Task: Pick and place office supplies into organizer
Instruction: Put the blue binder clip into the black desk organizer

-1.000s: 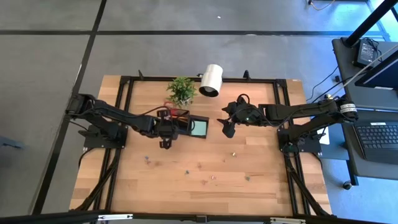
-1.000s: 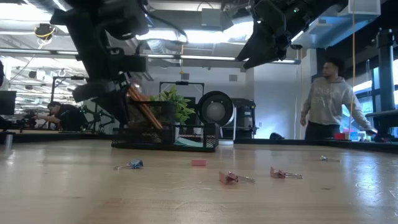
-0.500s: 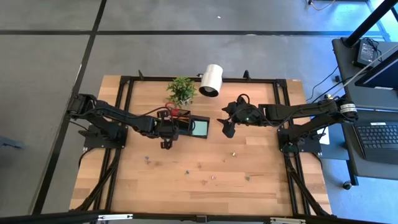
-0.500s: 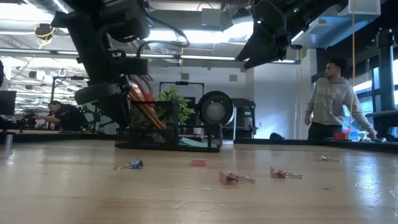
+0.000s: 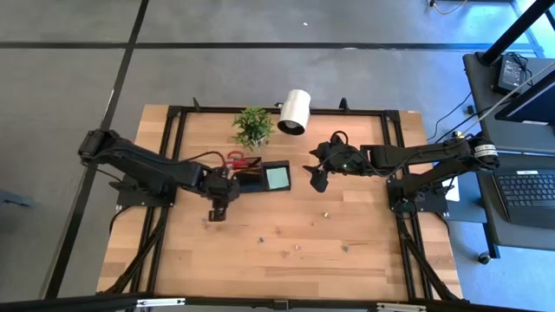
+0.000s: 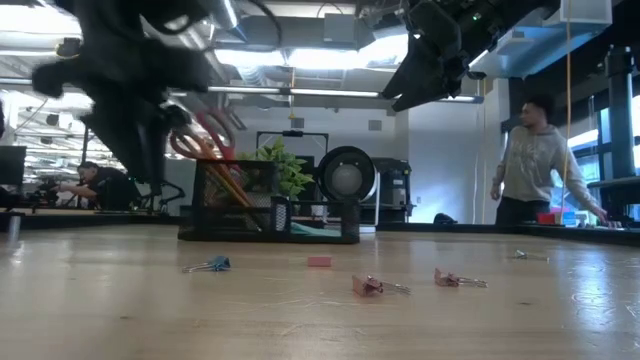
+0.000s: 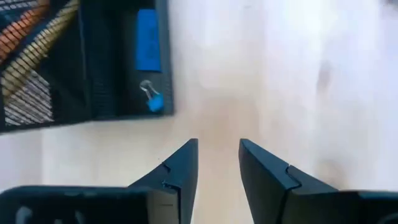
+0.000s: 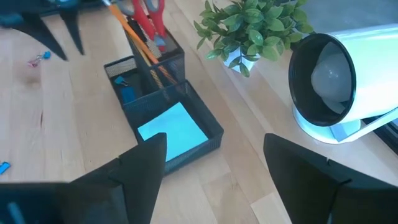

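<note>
Item 1: black wire-mesh desk organizer (image 5: 262, 176), standing on the light wooden bench (image 5: 286, 260) toward its far edge, left of centre. No brand, label or readable writing shows on it or on anything else.

Contents, seen best in the right wrist view: red-handled scissors (image 8: 148, 18) and thin wooden pencils (image 8: 138, 42) standing slanted in the tall cup section; a pale teal square note pad (image 8: 172, 129) lying flat in the low tray; a small blue piece (image 8: 127, 94) and a small blue binder clip (image 7: 152, 101) in the narrow compartment. The high view shows only the red handles and the teal pad; the left wrist view also shows the clip inside.

Item 2: loose small binder clips (image 6: 368, 286) scattered on the near bench. The low view shows blue and reddish ones plus a small red block (image 6: 319, 262); in the high view they are mere specks.

Item 3: left hand (image 7: 219, 171), just near-left of the organizer, fingers parted, grasping nothing.

Item 4: right hand (image 8: 211, 168), raised above the bench right of the organizer, fingers spread wide, empty.

Item 5: small green potted plant (image 5: 253, 126) and white cylindrical lamp (image 5: 295, 112), at the far edge behind the organizer.

Item 6: a person (image 6: 525, 165) in a grey hooded top, standing in the room beyond, in the low view only.
</note>
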